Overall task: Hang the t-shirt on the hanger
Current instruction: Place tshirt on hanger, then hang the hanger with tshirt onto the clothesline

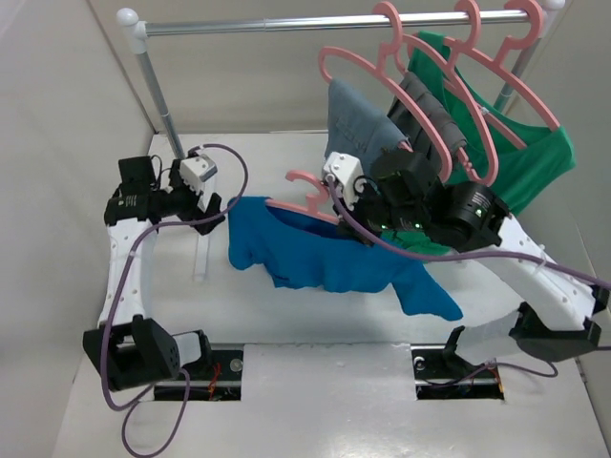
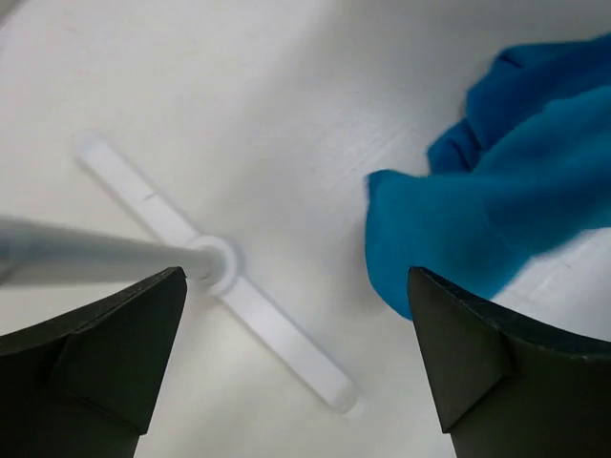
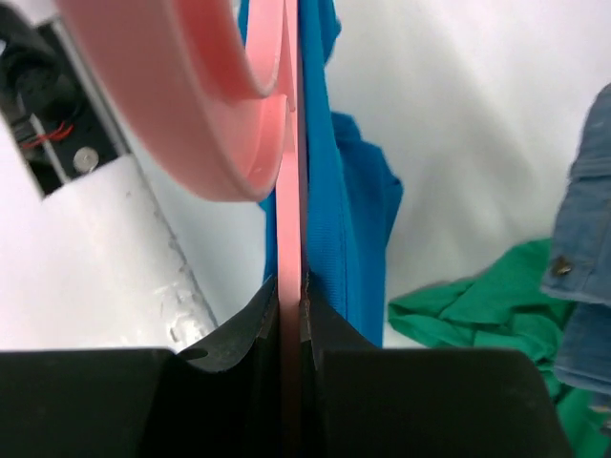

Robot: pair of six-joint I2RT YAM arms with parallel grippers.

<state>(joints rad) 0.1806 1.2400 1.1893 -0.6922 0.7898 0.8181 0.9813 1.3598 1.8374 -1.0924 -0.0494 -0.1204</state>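
- Two arms show in the overhead view.
  - The right gripper [image 1: 346, 205] pinches the hanger [image 1: 286, 204] just below its hook [image 1: 304, 178] and holds it above the table [image 1: 286, 324].
  - The hanger's long axis runs from upper left down to the right.
  - The t-shirt [image 1: 325, 258] hangs off the hanger and trails above the table, spread along the same line. Whether the hanger's far shoulder sits inside the cloth I cannot tell.
  - The left gripper [image 1: 208, 196] stands just beside the shirt's left end, near the rack's pole [image 1: 160, 91]. It is much the nearer arm to that loose end.
  - Behind, like hangers carry a green shirt [image 1: 539, 157] and grey garments [image 1: 358, 119].
- Left wrist view:
  - The fingers [image 2: 95, 363] are spread wide with nothing between them. The rack's foot [image 2: 277, 334] lies on the table below.
  - The t-shirt's bunched edge lies ahead of the right-hand finger, apart from both pads.
  - Taking hold of that cloth would, I judge, call for a reach forward and toward that side.
- Right wrist view:
  - The fingers are closed on the hanger's thin bar, seen edge-on and running straight away from the camera.
  - The hook curls up to the left.
  - The blue cloth hangs against the bar's right face, touching it.
  - The green shirt and a denim garment [image 3: 584, 219] lie further right.
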